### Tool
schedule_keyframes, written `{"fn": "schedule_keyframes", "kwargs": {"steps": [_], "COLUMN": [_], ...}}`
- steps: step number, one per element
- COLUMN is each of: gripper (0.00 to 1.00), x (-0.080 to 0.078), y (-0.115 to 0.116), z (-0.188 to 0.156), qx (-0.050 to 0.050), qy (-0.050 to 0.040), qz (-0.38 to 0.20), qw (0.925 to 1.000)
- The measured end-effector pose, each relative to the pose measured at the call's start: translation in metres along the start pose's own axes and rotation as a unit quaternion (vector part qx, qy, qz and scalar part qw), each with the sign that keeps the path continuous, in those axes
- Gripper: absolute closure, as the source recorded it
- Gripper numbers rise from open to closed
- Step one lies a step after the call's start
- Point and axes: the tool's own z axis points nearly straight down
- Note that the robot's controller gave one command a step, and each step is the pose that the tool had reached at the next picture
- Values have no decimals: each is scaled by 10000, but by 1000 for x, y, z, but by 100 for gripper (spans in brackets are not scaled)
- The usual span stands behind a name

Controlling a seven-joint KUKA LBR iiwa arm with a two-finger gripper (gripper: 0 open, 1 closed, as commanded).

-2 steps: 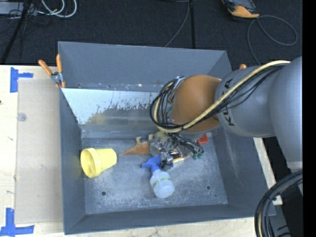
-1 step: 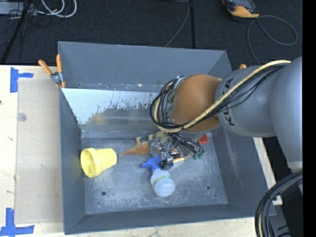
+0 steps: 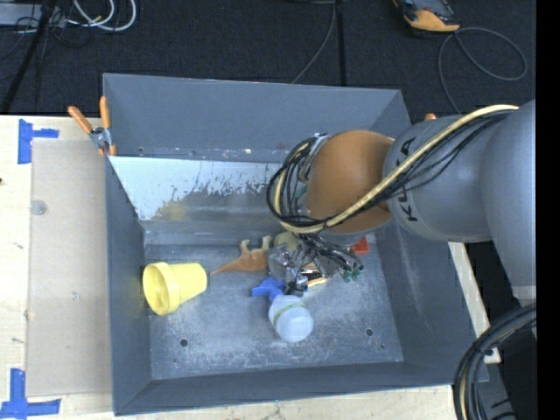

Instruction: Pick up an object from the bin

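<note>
My gripper [image 3: 296,268] is low in the middle of the bin, under the arm's orange cover, down among a small cluster of things. Right below it lies a small blue piece [image 3: 265,289], and beside that a pale, rounded white bottle-like thing [image 3: 291,319]. To its left a tan, pointed toy-like thing [image 3: 245,258] stretches toward the bin's left. At its right side lie a small red thing [image 3: 360,248] and a small green thing [image 3: 352,275], both partly hidden by the arm.
A yellow cup [image 3: 173,287] lies on its side at the bin's left, apart from the cluster. The arm and its cables cover the bin's right rear part.
</note>
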Motion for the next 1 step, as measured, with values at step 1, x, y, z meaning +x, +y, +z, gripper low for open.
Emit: {"fn": "schedule_keyframes", "kwargs": {"steps": [1], "gripper": [100], "x": [1], "y": [1], "z": [-8], "qx": [-9], "qy": [20], "qz": [3], "qw": [10000]}}
